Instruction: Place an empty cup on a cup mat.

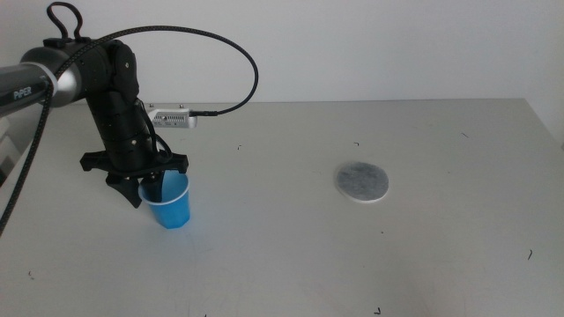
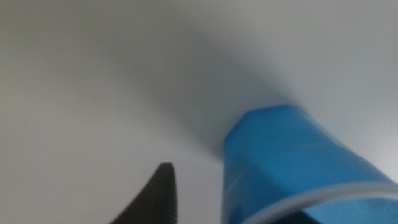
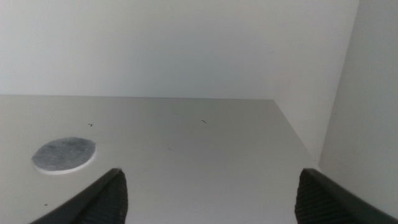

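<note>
From my seat at the controls, the left gripper (image 1: 152,187) is down on the table (image 1: 282,246) over on the left side, sitting right at the cup (image 1: 170,201). The cup stands upright on the table, and in the middle view one dark jaw dips inside its rim while the other hangs down outside the wall on the side away from the mat. So the jaws straddle the cup's wall. Whether they're actually pinching it I honestly can't tell: the left wrist view is a blurry mess, showing one ribbed jaw with a gap of bare table between it and the cup's blue wall (image 2: 292,168), and the second jaw is mostly hidden inside the cup. The pale rim arcs across the near corner of that view.

The cup mat (image 1: 361,181) lies flat on the table well apart from the left gripper, way off toward the right side, with nothing on it.

The right gripper (image 3: 211,199) doesn't show in the middle view at all. Its own wrist view has both jaws spread wide with nothing between them, so it's released and empty. From there the cup mat (image 3: 64,155) lies ahead of the jaws and off to one side, out on the table.

A small silver box with a black cable (image 1: 172,117) sits on the arm just behind the left gripper.
</note>
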